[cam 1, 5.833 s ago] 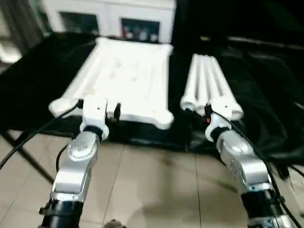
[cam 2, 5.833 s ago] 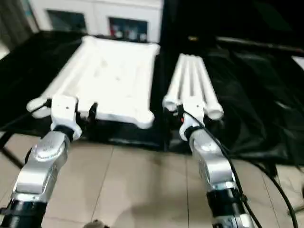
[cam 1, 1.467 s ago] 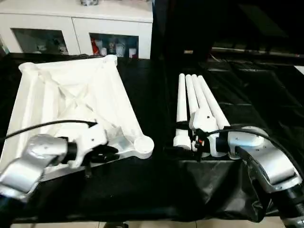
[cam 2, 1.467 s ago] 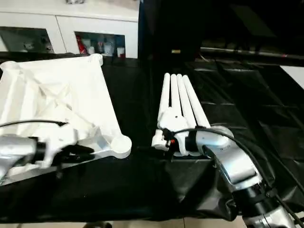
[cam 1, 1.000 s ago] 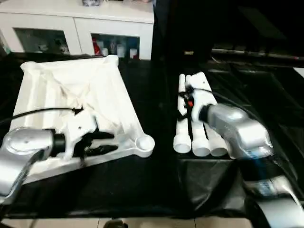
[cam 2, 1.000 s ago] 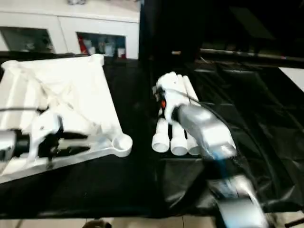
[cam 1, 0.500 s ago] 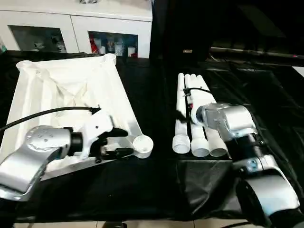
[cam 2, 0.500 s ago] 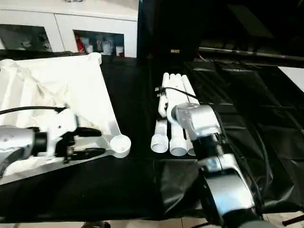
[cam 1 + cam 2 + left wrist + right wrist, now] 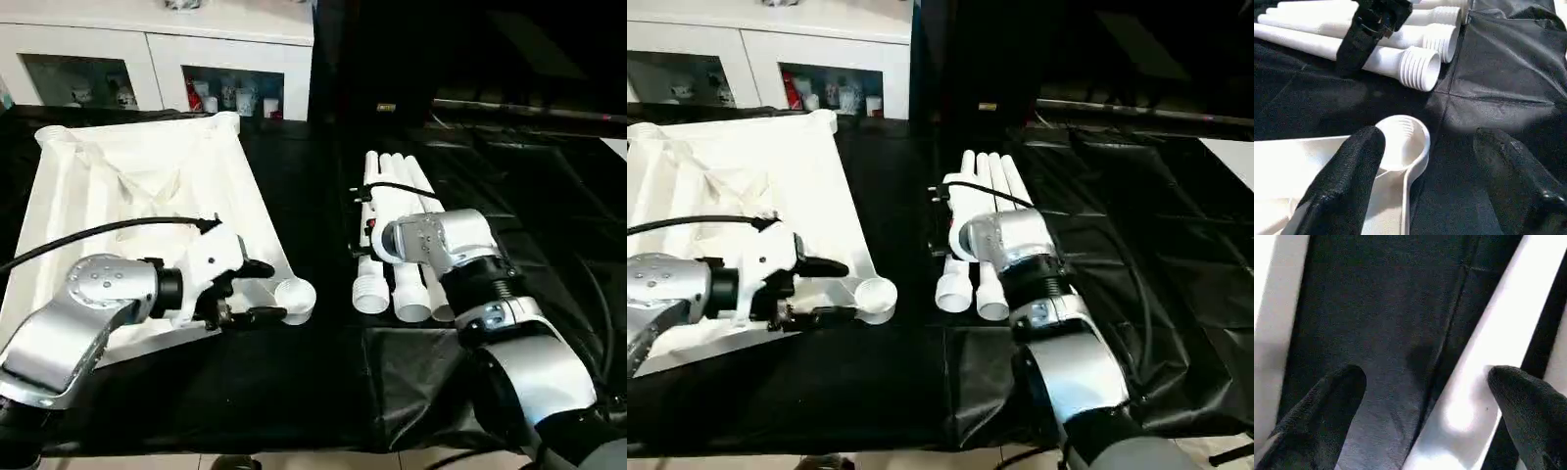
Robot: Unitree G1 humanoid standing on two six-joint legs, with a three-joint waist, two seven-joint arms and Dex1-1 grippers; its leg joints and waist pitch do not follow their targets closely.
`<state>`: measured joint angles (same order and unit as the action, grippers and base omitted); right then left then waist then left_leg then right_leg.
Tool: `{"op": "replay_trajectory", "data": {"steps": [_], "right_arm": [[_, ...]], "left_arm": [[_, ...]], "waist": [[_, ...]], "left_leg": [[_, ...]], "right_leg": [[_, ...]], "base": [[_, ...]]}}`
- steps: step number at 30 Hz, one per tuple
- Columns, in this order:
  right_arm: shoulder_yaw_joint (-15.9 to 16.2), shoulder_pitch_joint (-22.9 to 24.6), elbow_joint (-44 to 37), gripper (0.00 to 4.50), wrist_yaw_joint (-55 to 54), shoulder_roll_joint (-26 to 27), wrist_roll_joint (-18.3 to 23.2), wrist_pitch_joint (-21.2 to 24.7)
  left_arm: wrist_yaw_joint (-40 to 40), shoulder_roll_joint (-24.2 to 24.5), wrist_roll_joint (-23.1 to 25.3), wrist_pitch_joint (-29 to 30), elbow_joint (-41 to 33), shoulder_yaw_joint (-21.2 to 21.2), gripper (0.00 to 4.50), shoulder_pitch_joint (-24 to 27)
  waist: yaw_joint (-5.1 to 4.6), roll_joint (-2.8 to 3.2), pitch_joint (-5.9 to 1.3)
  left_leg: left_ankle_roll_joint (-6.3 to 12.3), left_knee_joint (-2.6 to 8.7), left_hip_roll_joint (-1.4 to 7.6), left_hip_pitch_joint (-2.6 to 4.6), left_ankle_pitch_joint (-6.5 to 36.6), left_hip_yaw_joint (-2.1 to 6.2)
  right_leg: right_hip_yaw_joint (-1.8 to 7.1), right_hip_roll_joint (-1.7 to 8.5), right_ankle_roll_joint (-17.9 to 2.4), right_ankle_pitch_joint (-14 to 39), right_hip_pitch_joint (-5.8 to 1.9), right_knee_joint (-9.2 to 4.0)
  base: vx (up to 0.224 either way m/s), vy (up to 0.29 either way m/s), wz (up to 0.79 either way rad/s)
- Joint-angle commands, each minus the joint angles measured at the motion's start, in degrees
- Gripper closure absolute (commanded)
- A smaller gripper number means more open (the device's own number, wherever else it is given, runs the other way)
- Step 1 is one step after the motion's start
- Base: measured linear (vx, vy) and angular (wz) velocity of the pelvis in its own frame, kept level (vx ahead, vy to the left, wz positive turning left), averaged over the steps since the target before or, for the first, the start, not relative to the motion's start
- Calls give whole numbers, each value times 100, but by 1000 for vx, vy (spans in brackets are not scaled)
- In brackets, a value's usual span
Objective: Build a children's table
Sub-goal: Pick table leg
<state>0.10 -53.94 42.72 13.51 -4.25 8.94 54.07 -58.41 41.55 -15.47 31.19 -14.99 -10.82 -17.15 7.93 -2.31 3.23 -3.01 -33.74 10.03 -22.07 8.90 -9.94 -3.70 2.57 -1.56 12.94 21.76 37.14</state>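
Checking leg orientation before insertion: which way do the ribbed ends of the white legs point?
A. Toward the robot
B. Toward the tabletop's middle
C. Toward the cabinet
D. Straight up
A: the legs lie flat on the black cloth, ribbed open ends at the robot's side.

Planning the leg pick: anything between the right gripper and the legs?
Nothing visible. The right gripper hangs open directly over the legs, one finger above a leg, the other over black cloth beside it.
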Motion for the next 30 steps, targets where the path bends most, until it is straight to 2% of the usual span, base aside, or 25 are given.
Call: {"op": "replay_trajectory", "data": {"steps": [1,6,12,22,30], "right_arm": [[-138,-114,-11,0,-23,-13,68,-49],[-325,-242,153,0,-204,-85,74,-142],[-458,-265,246,0,-364,-140,46,-286],[-386,-162,760,0,-372,-60,-45,-294],[-471,-212,1013,0,-385,-2,-1,-378]], "left_arm": [[-13,44,-2,43,-99,-29,112,-36],[-26,53,-6,27,-102,-41,112,-26],[-75,58,-19,17,-79,-59,112,-53],[-102,72,-12,25,-91,-103,112,-44],[-121,102,-43,91,-175,-85,112,-3]], "waist": [[-38,154,-362],[-41,161,-382],[-42,172,-373],[-39,167,-377],[-31,141,-370]], "left_leg": [[-800,446,337,206,1653,147],[-809,434,329,193,1441,139],[-808,432,326,196,1498,136],[-780,425,325,186,1459,134],[-762,431,333,187,1494,130]], "right_leg": [[362,597,-644,926,-118,-436],[351,576,-668,598,-134,-397],[354,579,-660,694,-130,-415],[349,580,-706,621,-141,-405],[356,600,-720,735,-136,-415]], "base": [[0,0,0],[0,0,0],[0,0,0],[0,0,0],[0,0,0]]}}
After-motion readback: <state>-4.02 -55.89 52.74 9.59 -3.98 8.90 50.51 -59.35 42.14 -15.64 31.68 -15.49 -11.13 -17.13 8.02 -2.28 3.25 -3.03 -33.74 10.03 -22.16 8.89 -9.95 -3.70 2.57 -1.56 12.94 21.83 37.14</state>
